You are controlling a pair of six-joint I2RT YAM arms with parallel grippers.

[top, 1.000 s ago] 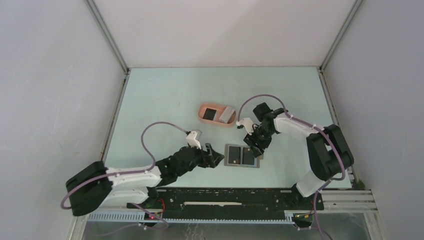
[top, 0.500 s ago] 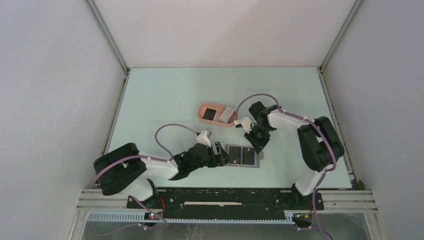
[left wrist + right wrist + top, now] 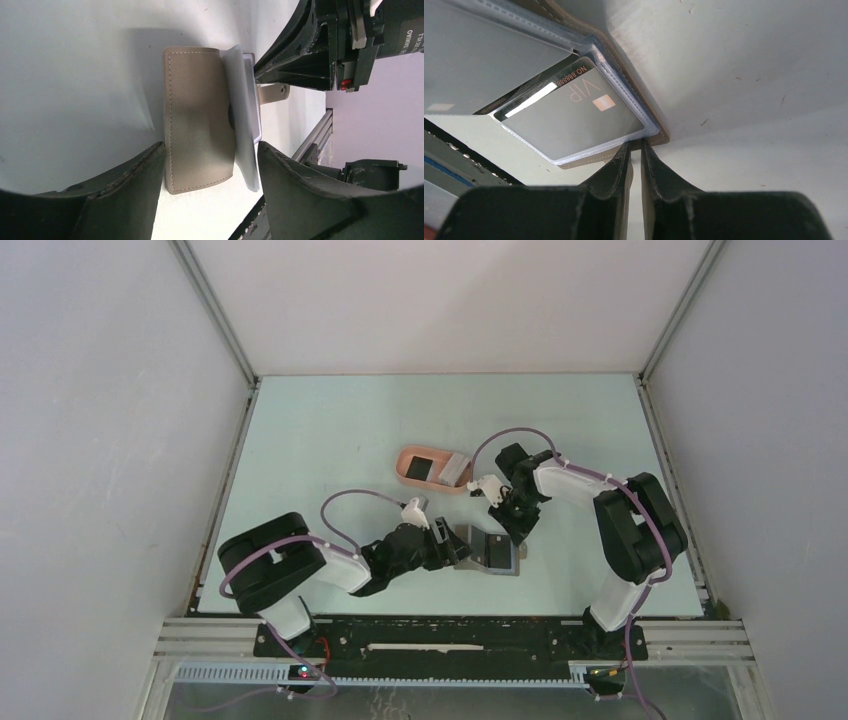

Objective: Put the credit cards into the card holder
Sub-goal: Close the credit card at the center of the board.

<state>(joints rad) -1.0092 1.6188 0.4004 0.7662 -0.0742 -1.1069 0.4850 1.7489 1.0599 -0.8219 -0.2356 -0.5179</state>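
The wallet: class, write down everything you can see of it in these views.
The wallet is grey-beige, leather-like, with stitched edges and rounded corners. It lies on the pale table, half open, one flap raised between the fingers of the open left claw. Clear plastic sleeves inside hold a grey card marked VIP. The right claw, nearly closed, meets its edge; a pinch cannot be confirmed.

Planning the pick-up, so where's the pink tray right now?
In the top view, the pink tray sits mid-table, just beyond and left of the wallet, with the right gripper near its right end.
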